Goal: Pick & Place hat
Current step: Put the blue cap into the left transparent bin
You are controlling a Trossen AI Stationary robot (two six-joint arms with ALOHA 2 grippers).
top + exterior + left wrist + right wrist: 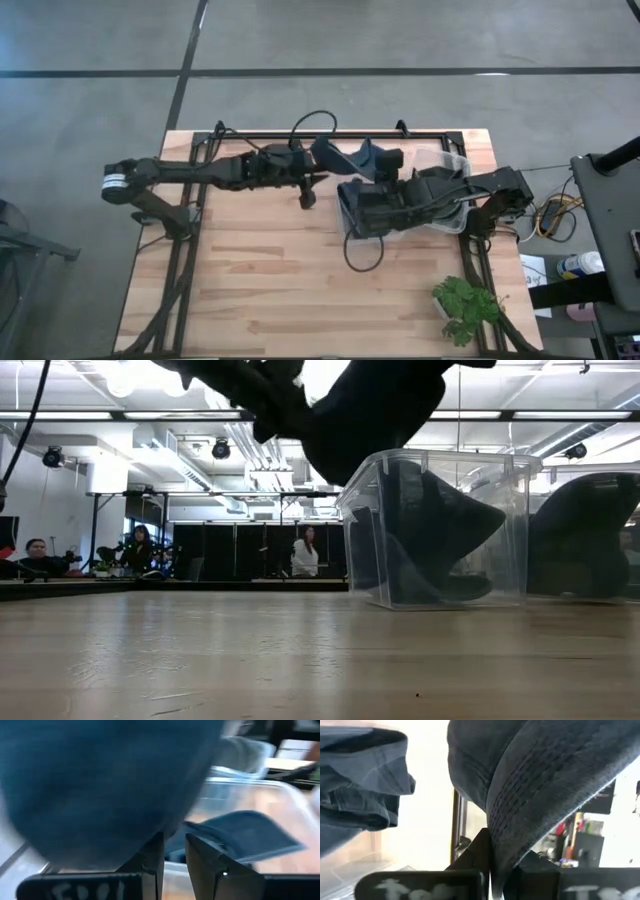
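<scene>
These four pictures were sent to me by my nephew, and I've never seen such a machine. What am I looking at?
It's a robot with two dark arms at a wooden table. One picture looks down from above, one looks level across the tabletop, and two come from cameras on the wrists. On the table stand a clear plastic bin holding a dark hat, and a small green plant. The right gripper is shut on a blue hat. The left gripper holds blue fabric near the bin.

Low across the wooden table (300, 660), a clear plastic bin (440, 530) stands with dark hats (440, 525) inside. Dark shapes hang overhead at its rim. Seated people (305, 552) watch far behind.
</scene>
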